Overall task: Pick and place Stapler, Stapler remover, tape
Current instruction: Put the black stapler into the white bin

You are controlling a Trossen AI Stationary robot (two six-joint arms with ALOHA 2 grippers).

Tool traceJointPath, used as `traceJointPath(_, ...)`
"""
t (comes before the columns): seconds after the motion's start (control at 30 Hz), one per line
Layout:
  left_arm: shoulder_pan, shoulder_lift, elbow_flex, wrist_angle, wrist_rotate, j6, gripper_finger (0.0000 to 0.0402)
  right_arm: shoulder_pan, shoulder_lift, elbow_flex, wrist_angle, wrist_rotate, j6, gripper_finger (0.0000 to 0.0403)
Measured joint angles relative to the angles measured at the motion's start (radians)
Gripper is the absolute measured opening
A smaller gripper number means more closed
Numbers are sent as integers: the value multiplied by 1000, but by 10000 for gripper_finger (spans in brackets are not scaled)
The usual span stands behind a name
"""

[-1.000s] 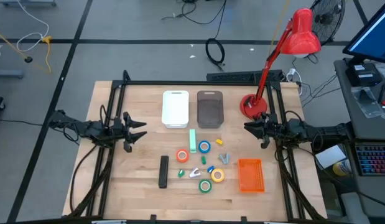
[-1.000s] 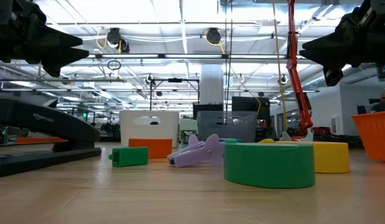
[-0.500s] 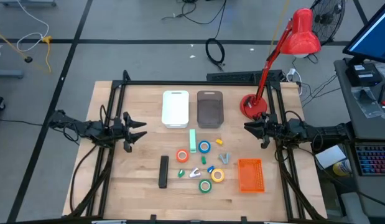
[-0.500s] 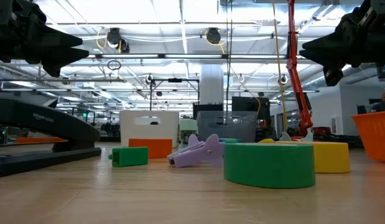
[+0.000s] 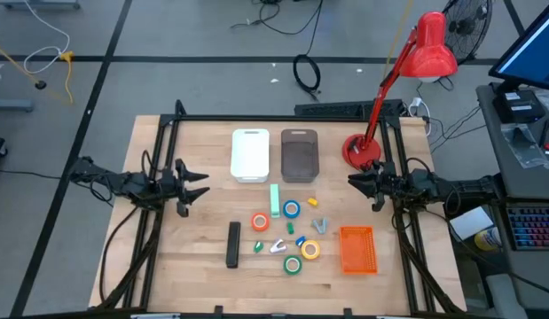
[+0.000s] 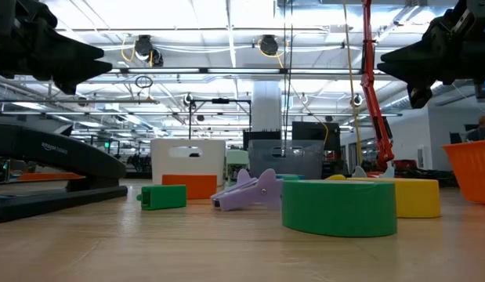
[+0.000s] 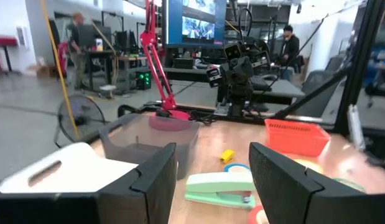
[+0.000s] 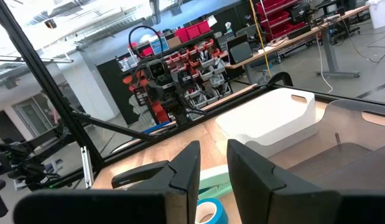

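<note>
**Nothing picked up yet**

Left gripper (image 5: 199, 184) has fingers spread, holding nothing. Right gripper (image 5: 356, 183) has a narrow gap, also empty. Black stapler (image 5: 233, 245) lies at table front-left, w/ tape rolls (image 5: 293, 265) nearby. Best: come straight down over the stapler, grab its middle.

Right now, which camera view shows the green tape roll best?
The low view: the green tape roll stands close and large there, its side wall plain. The high view shows it small, with its open centre, near the table's front edge. I cannot find it in the wrist views.
</note>
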Motion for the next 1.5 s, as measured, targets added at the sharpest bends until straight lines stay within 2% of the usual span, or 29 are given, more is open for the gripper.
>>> traceJointPath(0.27,0,0,0,2,-3,21,202,0,0,0,0,7,0,73)
traceJointPath(0.43,0,0,0,4,-1,-26,202,-1,0,0,0,86,0,73)
traceJointPath(0.97,0,0,-1,43,4,-61,202,0,0,0,4,83,0,73)
traceJointPath(1.13,0,11,22,55,76,-157,202,0,0,0,4,83,0,73)
traceJointPath(1.3,0,139,142,7,166,-292,202,0,0,0,4,83,0,73)
traceJointPath(1.5,0,466,416,-260,267,-407,202,0,0,0,4,83,0,73)
